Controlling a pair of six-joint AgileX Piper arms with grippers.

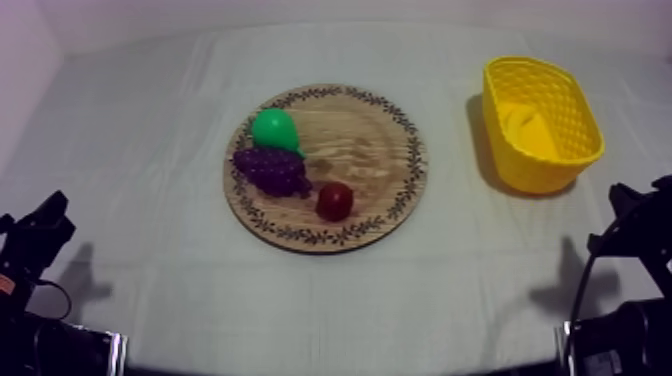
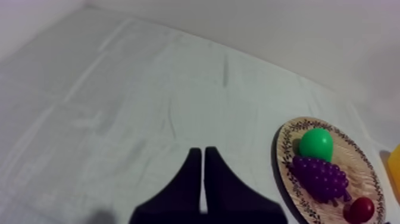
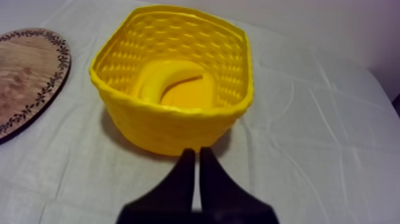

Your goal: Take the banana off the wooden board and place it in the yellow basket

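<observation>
Grey-white tbl cloth (image 1: 140, 170), prob. pale wall (image 1: 22, 60)

Top view: camera fixed above the table (image 1: 150, 150), looking down at a slant from the near edge toward the far one, taking in the whole cloth (image 1: 130, 290) with the wooden board (image 1: 370, 130) central and the yellow basket (image 1: 585, 125) at far right. Left wrist view: low behind the left jaws, facing forward across bare cloth, the board at lower right. Right wrist view: low behind the right jaws, close to the basket, looking down over its near wall into it, the board's rim beside it. The board is common to all three views; the basket too, though just its edge in the left wrist view.
</observation>
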